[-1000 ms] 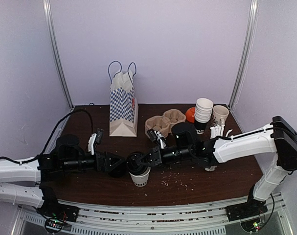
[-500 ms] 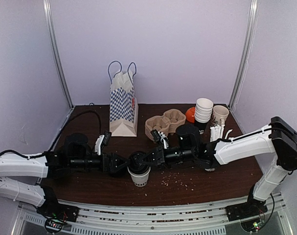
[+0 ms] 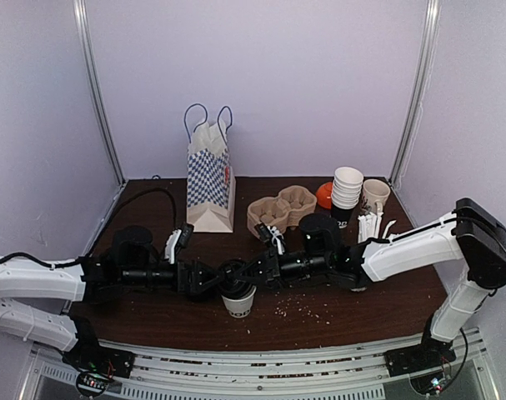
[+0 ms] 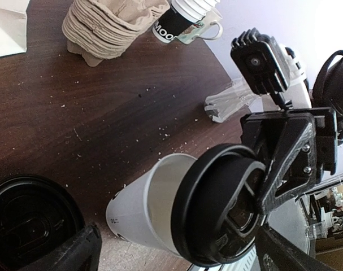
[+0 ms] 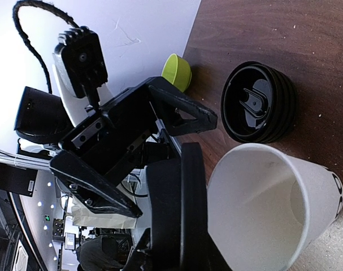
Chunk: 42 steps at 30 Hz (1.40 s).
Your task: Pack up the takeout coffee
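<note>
The white paper cup [image 3: 238,304] stands upright on the bench [image 3: 361,304] close to its front edge, about midway along it, with its mouth uncovered. The right hand [image 3: 246,273] reaches in from the right-hand side and is closed on a black lid [image 4: 216,214], gripping it by the rim. The lid is held tilted, almost on edge, just beside the cup's rim and not seated on it. The left hand [image 3: 212,280] comes in low from the left-hand side with its fingers spread wide, gripping nothing, just beside the cup and lid. A stack of black lids [image 5: 259,101] lies on the bench next to the cup, on its left. The brown pulp carrier trays [image 3: 278,210] sit nested toward the back edge, right of the middle and well apart from the cup. The checked paper bag [image 3: 209,187] stands upright at the back edge, left of the trays. Pale crumbs [image 3: 298,310] are scattered over the wood to the cup's right
</note>
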### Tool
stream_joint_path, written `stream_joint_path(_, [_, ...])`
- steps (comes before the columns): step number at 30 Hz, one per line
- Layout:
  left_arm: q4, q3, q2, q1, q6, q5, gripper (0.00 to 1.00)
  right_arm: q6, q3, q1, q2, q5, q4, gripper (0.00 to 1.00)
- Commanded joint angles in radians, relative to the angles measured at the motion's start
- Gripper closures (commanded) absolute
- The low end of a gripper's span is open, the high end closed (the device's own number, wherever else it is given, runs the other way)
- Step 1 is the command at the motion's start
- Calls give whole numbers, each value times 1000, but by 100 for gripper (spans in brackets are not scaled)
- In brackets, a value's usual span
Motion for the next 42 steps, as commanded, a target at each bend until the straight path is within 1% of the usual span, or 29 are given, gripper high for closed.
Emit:
stream_joint_path(1, [58, 34, 15, -3, -3, 21, 2, 13, -8, -2, 17, -19, 34, 93])
stream_joint_path(26, [85, 52, 110, -3, 2, 59, 11, 21, -36, -11, 33, -9, 31, 93])
stream_joint_path(32, [77, 62, 129, -3, 4, 61, 14, 24, -33, -12, 39, -8, 34, 90])
stream_joint_path(39, [54, 75, 155, -3, 14, 61, 18, 12, -26, -12, 31, -2, 11, 81])
stream_joint_path(42, [49, 81, 161, -3, 18, 62, 19, 1, -25, -12, 22, 3, -9, 79])
